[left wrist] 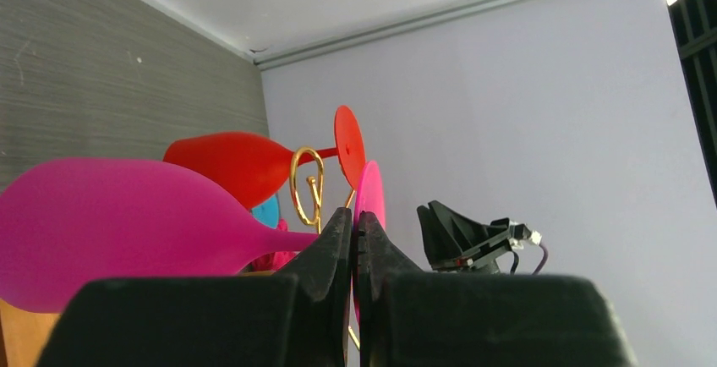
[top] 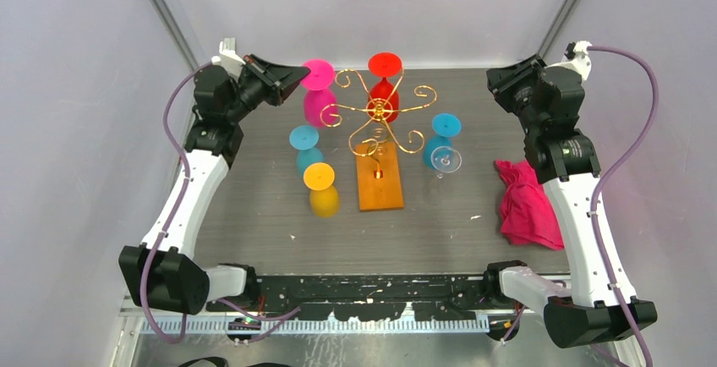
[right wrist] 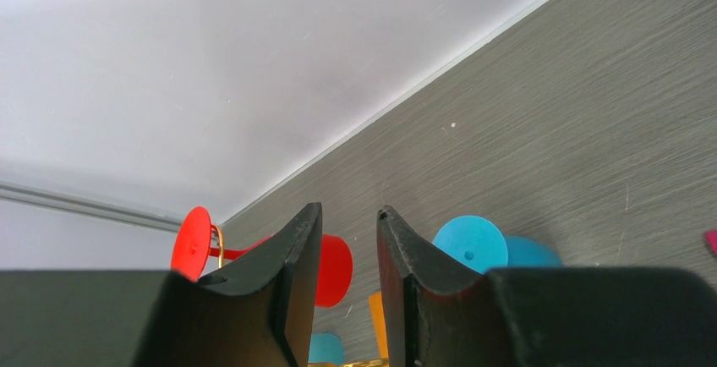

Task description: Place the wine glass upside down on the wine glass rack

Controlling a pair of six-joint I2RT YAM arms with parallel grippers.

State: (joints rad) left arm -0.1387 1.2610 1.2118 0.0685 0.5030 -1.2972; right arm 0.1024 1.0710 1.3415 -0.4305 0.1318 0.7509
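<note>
Magenta wine glass is foot-up with its stem vertical, beside the left scroll of the wine glass rack. Left gripper sits at the foot rim, fingers pressed together; a pinch can't be confirmed. Right gripper is part-open, empty, well apart. Red glass and blue glass crowd either side.

A robotics lab test cell, not a lived-in room. A grey wood-grain laminate table is boxed in by plain pale lilac wall panels joined by bare aluminium frame posts. Two white-and-black jointed robot arms, left and right, are bolted to a black mounting rail at its near edge, with loose purple cables looping along them. A gold wire wine glass rack on an orange-brown wooden base and brightly coloured wine glasses stand as staged props.
</note>
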